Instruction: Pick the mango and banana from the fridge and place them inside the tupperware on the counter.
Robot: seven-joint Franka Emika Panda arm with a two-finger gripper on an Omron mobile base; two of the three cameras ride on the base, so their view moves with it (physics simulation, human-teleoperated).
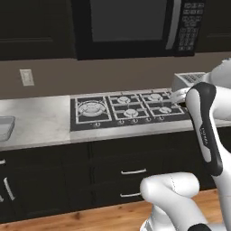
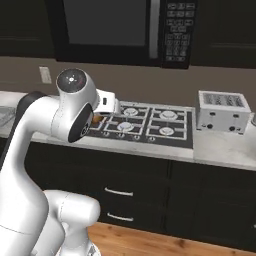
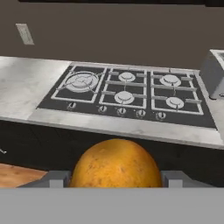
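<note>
Across the middle of the left base view runs the counter point(image 1: 40, 122), light marble-like stone over dark cabinets with silver drawer handles point(image 1: 133, 171), and a black gas cooktop point(image 1: 128, 110) is set into it. At the far left edge sits the grey tupperware point(image 1: 5, 127). Above hangs a dark microwave point(image 1: 135, 25); a wall outlet point(image 1: 26, 77) shows at upper left. At the right of the right base view stands a toaster point(image 2: 223, 111). At the bottom centre of the hand view, the gripper point(image 3: 116, 177) is closed around the orange mango point(image 3: 116, 164), held in front of the cooktop. Wooden floor point(image 1: 90, 219) lies below.
</note>
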